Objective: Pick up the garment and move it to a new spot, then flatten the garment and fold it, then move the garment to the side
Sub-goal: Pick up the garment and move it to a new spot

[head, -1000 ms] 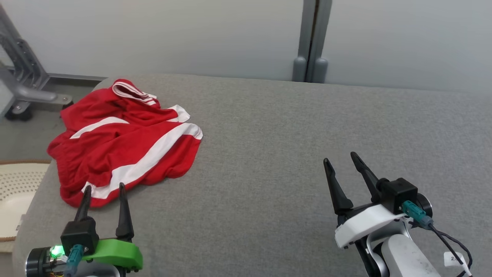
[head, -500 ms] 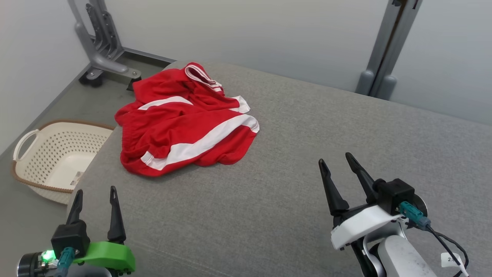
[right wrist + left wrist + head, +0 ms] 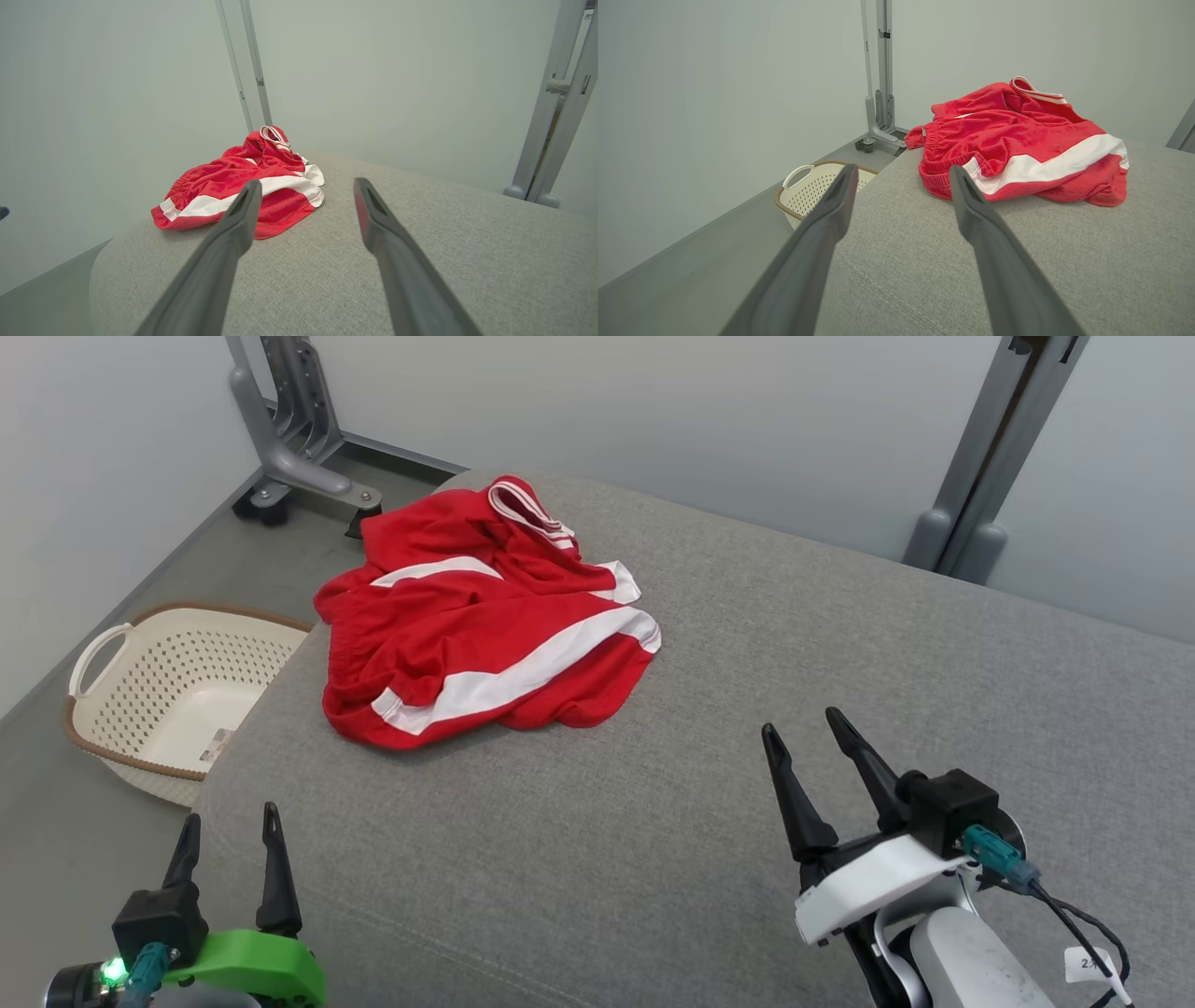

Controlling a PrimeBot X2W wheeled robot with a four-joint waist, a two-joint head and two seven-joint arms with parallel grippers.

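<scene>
Both jaws stand wide and empty: left gripper point(image 3: 231, 812) and right gripper point(image 3: 800, 721) hover at the grey cushion's point(image 3: 653, 821) near side, well apart from the crumpled red shorts point(image 3: 485, 644) (white-striped).

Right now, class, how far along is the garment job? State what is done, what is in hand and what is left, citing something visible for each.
Done: nothing yet; the red garment lies crumpled near the far left corner of the grey surface. In hand: nothing gripped; the left gripper and right gripper stand open, apart from it. Left: pick up, move, flatten, fold, set aside.
</scene>
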